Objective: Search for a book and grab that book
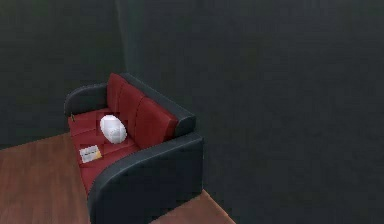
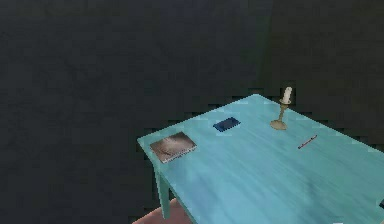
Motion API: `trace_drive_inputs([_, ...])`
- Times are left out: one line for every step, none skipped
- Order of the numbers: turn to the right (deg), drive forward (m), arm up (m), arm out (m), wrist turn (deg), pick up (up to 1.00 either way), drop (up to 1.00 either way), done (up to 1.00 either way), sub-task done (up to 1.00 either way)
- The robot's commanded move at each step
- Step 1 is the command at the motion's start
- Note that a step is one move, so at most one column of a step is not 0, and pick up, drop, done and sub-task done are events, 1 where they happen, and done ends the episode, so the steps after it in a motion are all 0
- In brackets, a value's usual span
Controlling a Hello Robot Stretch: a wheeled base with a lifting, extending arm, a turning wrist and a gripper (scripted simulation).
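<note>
Operator: Gripper state?

Annotator: Can't tell you. Can't say if it's spread or pressed together, so work outward from the arm's reach side.

Operator: Book, then?

Annotator: Best candidate is a flat brownish book (image 2: 173, 147) lying on the turquoise table (image 2: 260, 180), right at its corner. My read is that it sits out from the gripper, on the side your arm extends toward. You'd reach outward, not drive ahead. Its long axis looks to run along the table edge toward a dark blue flat thing (image 2: 227, 125), which could be a second book. Farther out there's a candle (image 2: 285, 108), well apart. Ahead of you is a red sofa (image 1: 150, 115), with a flat pale thing (image 1: 90, 153) on the seat near a white pillow (image 1: 112, 128). Too small to call.
</note>
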Motion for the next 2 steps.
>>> trace_drive_inputs([0.0, 0.00, 0.36, 0.00, 0.0, 0.00, 0.00, 0.00, 0.00])
trace_drive_inputs([0.0, 0.00, 0.00, 0.38, 0.0, 0.00, 0.00, 0.00, 0.00])
